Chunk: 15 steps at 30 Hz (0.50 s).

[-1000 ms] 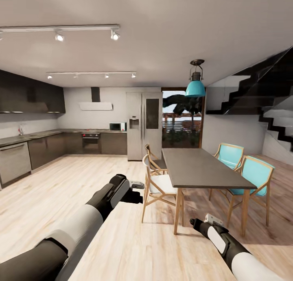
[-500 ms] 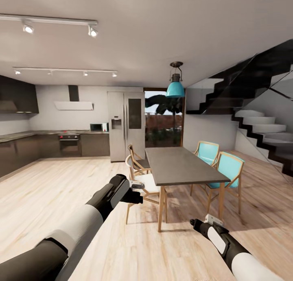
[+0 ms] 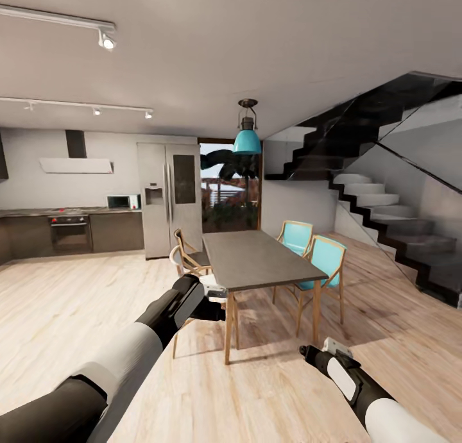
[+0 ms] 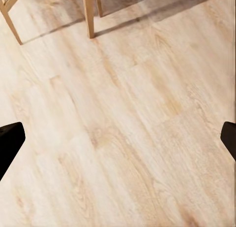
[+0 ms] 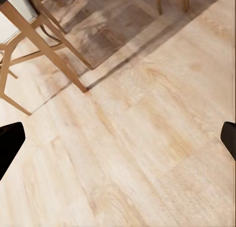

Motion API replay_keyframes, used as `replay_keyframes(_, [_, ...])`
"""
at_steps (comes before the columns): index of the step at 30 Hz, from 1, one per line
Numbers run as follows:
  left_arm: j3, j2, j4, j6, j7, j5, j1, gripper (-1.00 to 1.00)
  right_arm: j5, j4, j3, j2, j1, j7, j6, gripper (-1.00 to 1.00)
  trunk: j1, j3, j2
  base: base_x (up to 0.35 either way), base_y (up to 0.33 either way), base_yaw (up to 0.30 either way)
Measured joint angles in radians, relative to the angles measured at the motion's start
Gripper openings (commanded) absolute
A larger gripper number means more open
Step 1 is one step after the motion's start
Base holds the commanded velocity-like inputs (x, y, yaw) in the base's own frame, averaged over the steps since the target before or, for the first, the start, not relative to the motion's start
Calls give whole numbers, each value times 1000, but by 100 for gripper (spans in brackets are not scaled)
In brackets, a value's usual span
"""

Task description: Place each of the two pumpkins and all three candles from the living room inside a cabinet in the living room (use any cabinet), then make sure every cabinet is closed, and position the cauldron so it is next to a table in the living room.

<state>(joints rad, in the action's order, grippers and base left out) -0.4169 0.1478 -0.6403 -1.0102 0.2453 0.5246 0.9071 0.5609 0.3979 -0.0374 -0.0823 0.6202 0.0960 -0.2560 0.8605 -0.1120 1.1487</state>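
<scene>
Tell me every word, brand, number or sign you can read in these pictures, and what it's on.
None can be read.
Fridge: no lettering shows on its doors or dispenser panel.
Microwave: too small and blurred to show any label.
Oven: controls are too small to make out.
Both wrist views show bare wood floor and chair legs, with no writing.

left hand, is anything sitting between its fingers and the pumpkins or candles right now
Cannot judge a path: no pumpkin or candle is visible. The left hand is open over bare pale wood floor; ahead stands the grey-topped dining table.
</scene>
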Motion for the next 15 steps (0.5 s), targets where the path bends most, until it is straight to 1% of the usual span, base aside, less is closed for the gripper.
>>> replay_keyframes(15, [0,0,0,0,0,0,0,100,0,0,0,0,0,0,0,100,0,0,0,0,0,-295])
